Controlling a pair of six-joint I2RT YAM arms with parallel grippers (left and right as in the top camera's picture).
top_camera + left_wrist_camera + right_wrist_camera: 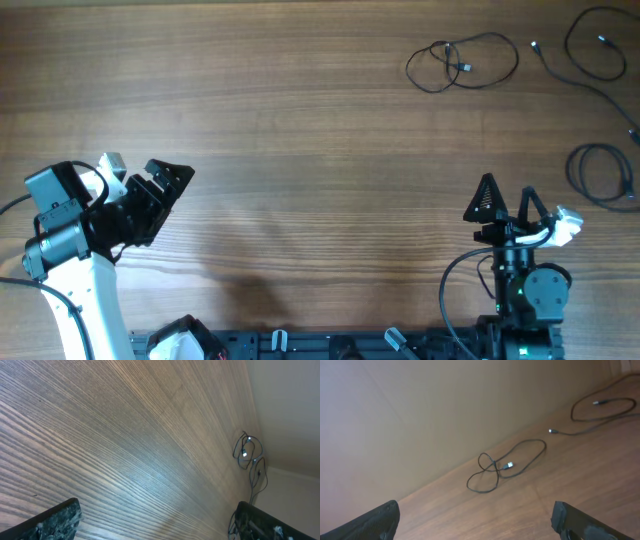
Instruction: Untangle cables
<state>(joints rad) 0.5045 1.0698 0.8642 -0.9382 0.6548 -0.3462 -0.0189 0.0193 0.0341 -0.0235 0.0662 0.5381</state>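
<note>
cables [465,68] sprawl in far corner of table [300,150]; left hand [152,176] and right hand [508,199] gape, well away.

Thin blk cables [465,67] lie in loose loops far right, plug ends showing.

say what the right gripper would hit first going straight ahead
Can't tell, as height is unclear; first in line is the small looped cable, which it may hit or pass above, lying about centred ahead of the right gripper; only bare table lies between.

Black-and-grey left arm [60,235] and right arm [530,285], white parts, 2 black triangular fingers [487,198] each.
</note>
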